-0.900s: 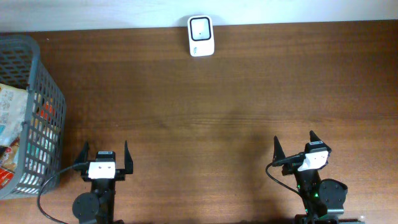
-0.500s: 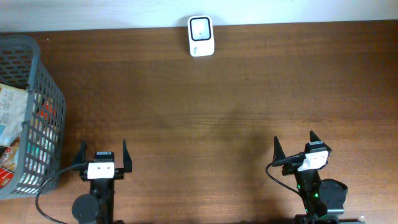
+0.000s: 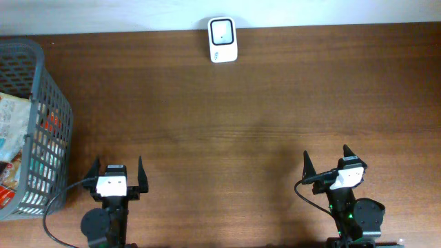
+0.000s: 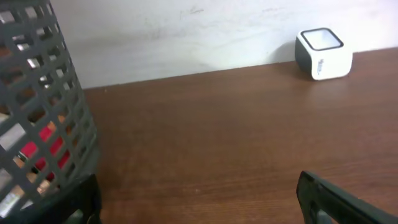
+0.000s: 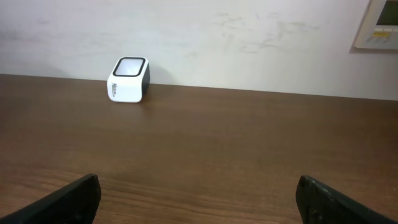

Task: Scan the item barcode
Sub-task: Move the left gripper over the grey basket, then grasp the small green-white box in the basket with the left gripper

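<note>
I've got the left gripper [image 3: 117, 162] and right gripper [image 3: 325, 153] both released, holding nothing, well short of the scanner [image 3: 222, 39]. The packets [image 3: 9, 131] sit in the basket [image 3: 43, 88], far left of the scanner on the surface [image 3: 241, 124].

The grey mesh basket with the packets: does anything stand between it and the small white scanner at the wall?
Nothing visible does. Between the grey mesh basket and the small white scanner lies only the bare brown wooden table. The colourful packets sit behind its mesh wall.
</note>
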